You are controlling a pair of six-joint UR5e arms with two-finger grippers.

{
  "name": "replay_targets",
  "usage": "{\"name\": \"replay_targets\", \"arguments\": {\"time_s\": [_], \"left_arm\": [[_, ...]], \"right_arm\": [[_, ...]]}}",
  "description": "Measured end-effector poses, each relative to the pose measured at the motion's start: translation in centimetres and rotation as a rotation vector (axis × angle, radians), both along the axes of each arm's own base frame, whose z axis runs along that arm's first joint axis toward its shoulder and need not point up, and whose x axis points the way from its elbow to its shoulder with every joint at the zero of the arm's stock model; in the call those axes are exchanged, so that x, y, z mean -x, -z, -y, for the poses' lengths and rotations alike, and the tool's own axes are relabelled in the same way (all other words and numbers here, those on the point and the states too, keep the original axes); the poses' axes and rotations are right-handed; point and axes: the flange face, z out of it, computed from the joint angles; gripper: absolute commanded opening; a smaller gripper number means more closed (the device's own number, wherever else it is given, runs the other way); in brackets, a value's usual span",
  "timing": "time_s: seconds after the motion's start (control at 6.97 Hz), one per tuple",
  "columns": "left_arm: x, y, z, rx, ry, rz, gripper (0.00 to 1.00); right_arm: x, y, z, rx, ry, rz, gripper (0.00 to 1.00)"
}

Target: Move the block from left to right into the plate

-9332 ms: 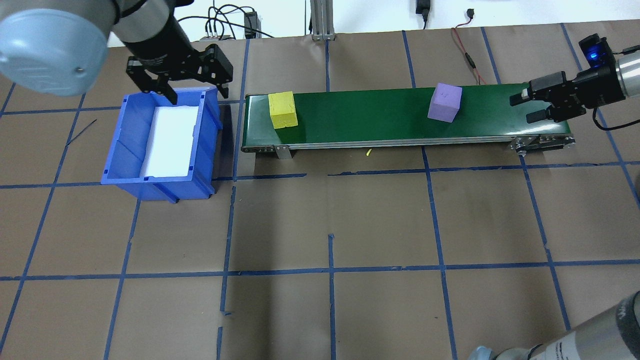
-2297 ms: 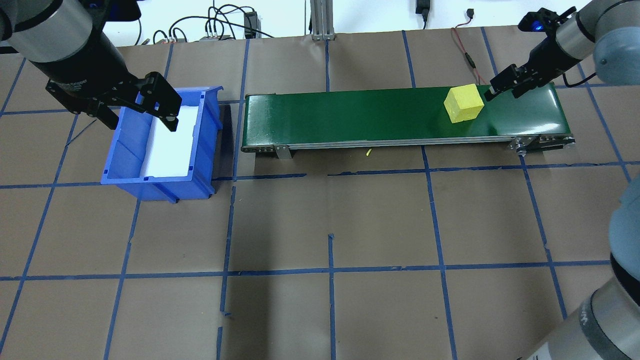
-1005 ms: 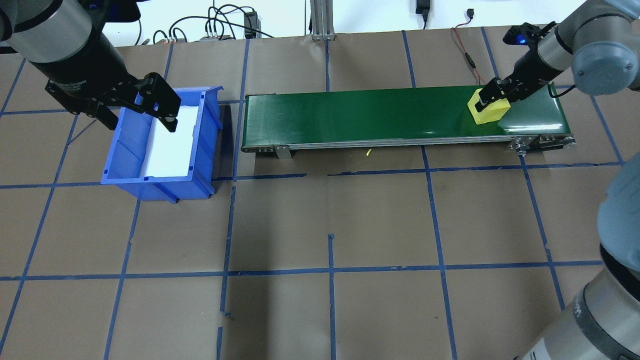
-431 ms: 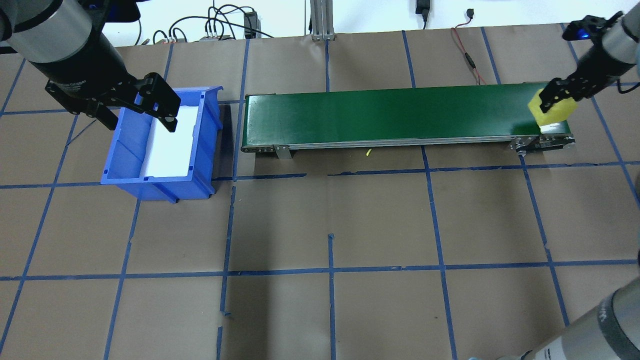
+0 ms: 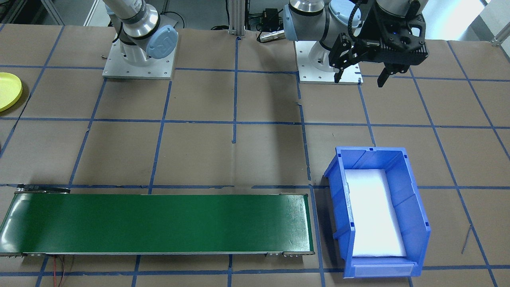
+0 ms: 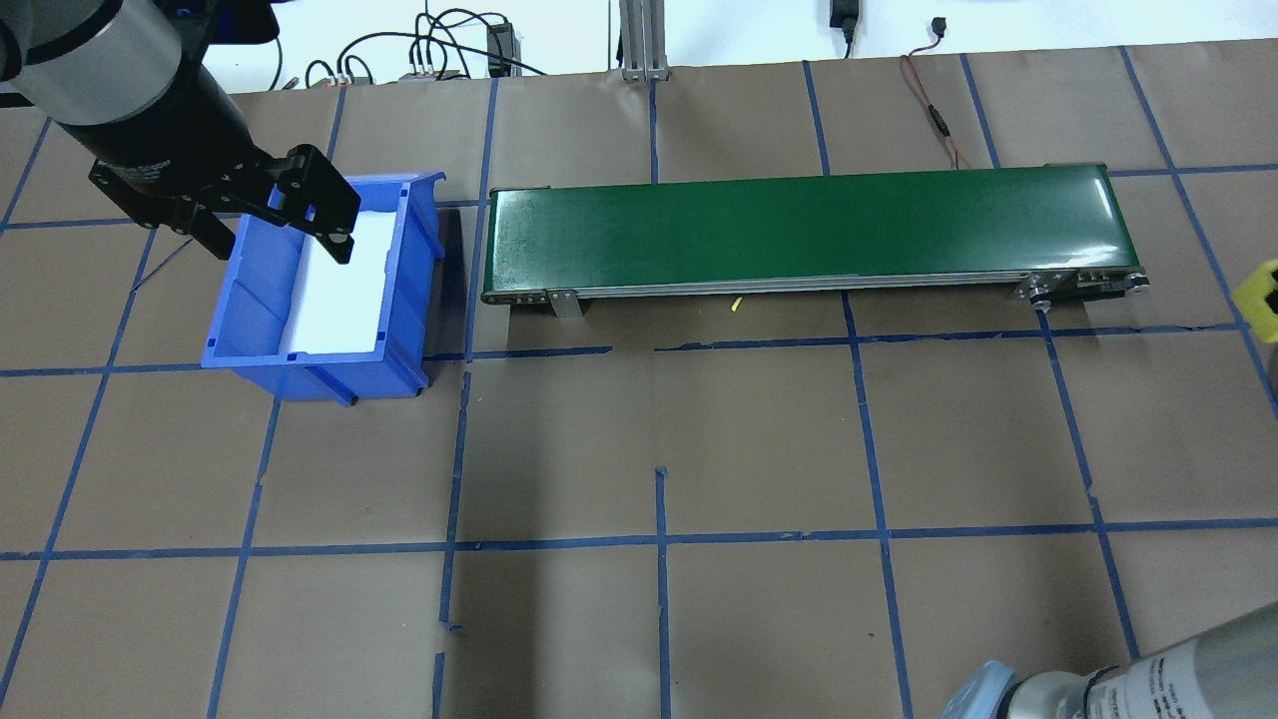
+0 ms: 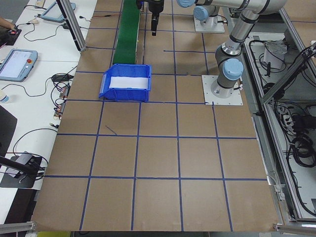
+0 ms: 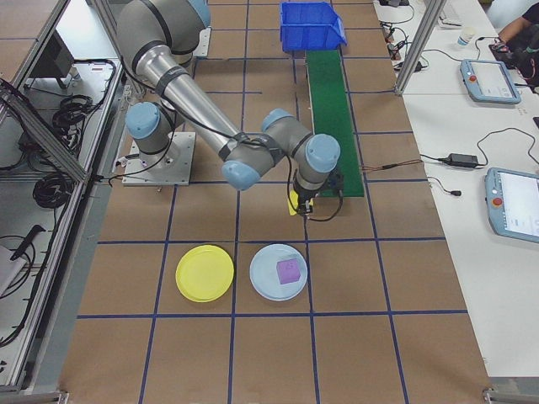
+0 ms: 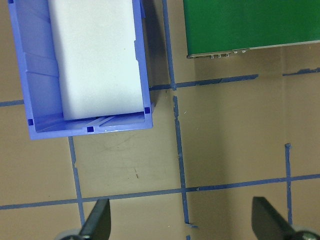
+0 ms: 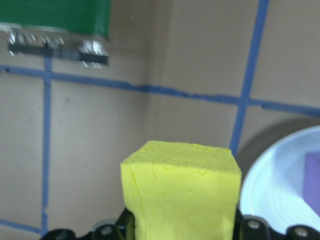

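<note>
Block [image 10: 181, 194] clamped in right jaws [image 8: 301, 202], yellow plate [image 8: 205, 273] lies robot-ward past the white one [image 8: 279, 272] (left jaws [image 5: 360, 71] open, idle

Table [image 6: 699, 439]: conveyor [image 6: 809, 225], bin [image 6: 329, 290], plates [image 8: 205, 273].

The block [image 10: 180, 192] looks like matt, porous foam. The plate [image 8: 205, 273] seems smooth plastic, faintly glossy. The bin [image 5: 414, 215] is shiny plastic; the belt [image 6: 799, 225] semi-gloss; the table [image 6: 659, 439] matt paper.
</note>
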Motion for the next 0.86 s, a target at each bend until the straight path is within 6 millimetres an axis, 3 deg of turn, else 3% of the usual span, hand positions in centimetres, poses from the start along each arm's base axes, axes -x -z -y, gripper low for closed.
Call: {"name": "replay_targets", "arguments": {"time_s": [0.29,0.43,0.57,0.72,0.86], "left_arm": [[0.0,0.0,0.0,-0.002,0.001,0.0,1.0],[0.0,0.0,0.0,-0.003,0.001,0.0,1.0],[0.0,0.0,0.0,-0.003,0.001,0.0,1.0],[0.0,0.0,0.0,-0.003,0.001,0.0,1.0],[0.0,0.0,0.0,-0.003,0.001,0.0,1.0]], "right_arm": [[9.9,2.1,-10.3,0.002,0.016,0.051,0.33],[13.4,3.6,-16.2,0.005,0.029,0.073,0.33],[15.6,4.9,-20.9,-0.001,0.044,0.079,0.37],[16.3,6.1,-23.7,-0.008,0.056,0.085,0.49],[16.4,7.0,-24.9,-0.005,0.063,0.077,0.96]]}}
